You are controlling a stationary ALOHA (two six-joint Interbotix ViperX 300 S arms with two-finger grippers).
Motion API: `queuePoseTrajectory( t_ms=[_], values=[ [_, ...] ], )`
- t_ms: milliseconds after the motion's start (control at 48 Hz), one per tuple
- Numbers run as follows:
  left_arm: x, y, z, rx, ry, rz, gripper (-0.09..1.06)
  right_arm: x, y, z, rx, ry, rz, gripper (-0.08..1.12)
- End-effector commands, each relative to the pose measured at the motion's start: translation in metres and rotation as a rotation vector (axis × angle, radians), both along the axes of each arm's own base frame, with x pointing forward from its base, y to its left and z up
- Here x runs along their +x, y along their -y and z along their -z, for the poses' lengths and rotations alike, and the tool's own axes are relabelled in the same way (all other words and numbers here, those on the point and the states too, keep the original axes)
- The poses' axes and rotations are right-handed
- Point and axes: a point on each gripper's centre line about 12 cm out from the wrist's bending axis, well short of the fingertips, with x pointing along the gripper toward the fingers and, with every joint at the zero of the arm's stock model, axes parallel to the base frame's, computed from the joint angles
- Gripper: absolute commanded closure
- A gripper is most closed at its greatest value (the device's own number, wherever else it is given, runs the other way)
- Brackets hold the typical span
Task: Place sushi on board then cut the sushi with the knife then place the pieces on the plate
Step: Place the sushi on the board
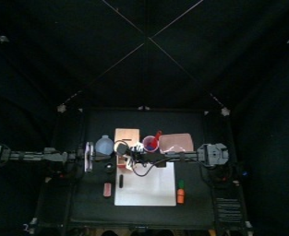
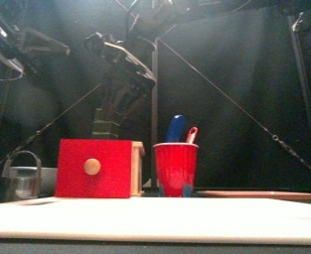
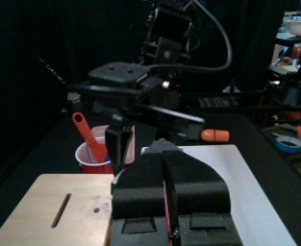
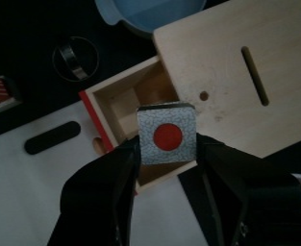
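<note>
The right gripper (image 4: 165,152) is holding the sushi (image 4: 165,135) between its 2 fingers, which are squeezing its sides. The sushi's pale end, with 1 red dot, is facing the wrist camera. The sushi is hanging over the open drawer (image 4: 124,94) of the wooden box (image 4: 230,58), and it is not lying on the white board (image 4: 37,187). The drawer is sticking out at the box's 6 o'clock side, toward the board. The red cup (image 1: 150,143) is standing just beside the box at its 3 o'clock, and it is holding 1 blue knife (image 2: 175,127) and 1 red knife (image 2: 191,134). The pink plate (image 1: 180,141) is lying at the cup's 3 o'clock. The bowl (image 1: 103,145) is sitting at the box's 9 o'clock. The left gripper (image 3: 163,159) is resting at the table's 9 o'clock side with its fingers pressed together, holding nothing.
</note>
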Motion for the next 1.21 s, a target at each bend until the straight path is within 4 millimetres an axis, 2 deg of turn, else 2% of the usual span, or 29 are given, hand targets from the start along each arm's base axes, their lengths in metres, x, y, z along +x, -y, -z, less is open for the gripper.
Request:
queuePoseTrajectory(
  t_ms=[21, 146, 250, 438, 521, 604, 771, 938, 1208],
  values=[
    [0.001, -0.003, -0.005, -0.003, 0.019, -0.013, 0.9, -0.012, -0.01, -0.07, -0.014, 0.142, -0.014, 0.3],
    [0.002, -0.004, -0.009, -0.011, 0.029, -0.022, 0.9, -0.019, -0.028, -0.105, -0.017, 0.204, -0.043, 0.3],
    [0.002, -0.005, -0.011, -0.009, 0.033, -0.024, 0.9, -0.032, -0.045, -0.125, -0.048, 0.199, -0.065, 0.3],
    [0.002, -0.008, -0.012, -0.01, 0.035, -0.041, 0.9, -0.064, -0.078, -0.142, -0.18, 0.112, -0.094, 0.3],
    [0.002, -0.009, -0.012, -0.013, 0.035, -0.049, 0.9, -0.074, -0.092, -0.14, -0.258, 0.067, -0.111, 0.3],
    [0.002, -0.011, -0.012, -0.014, 0.035, -0.056, 0.9, -0.081, -0.105, -0.12, -0.352, -0.028, -0.125, 0.3],
    [0.001, -0.016, -0.012, -0.026, 0.037, -0.083, 0.9, -0.093, -0.123, -0.065, -0.502, -0.263, -0.126, 0.3],
    [0.0, -0.023, -0.012, -0.044, 0.042, -0.12, 0.9, -0.097, -0.138, -0.021, -0.597, -0.389, -0.154, 0.3],
    [-0.001, -0.029, -0.011, -0.066, 0.043, -0.154, 0.9, -0.091, -0.13, 0.026, -0.738, -0.405, -0.098, 0.3]
  ],
)
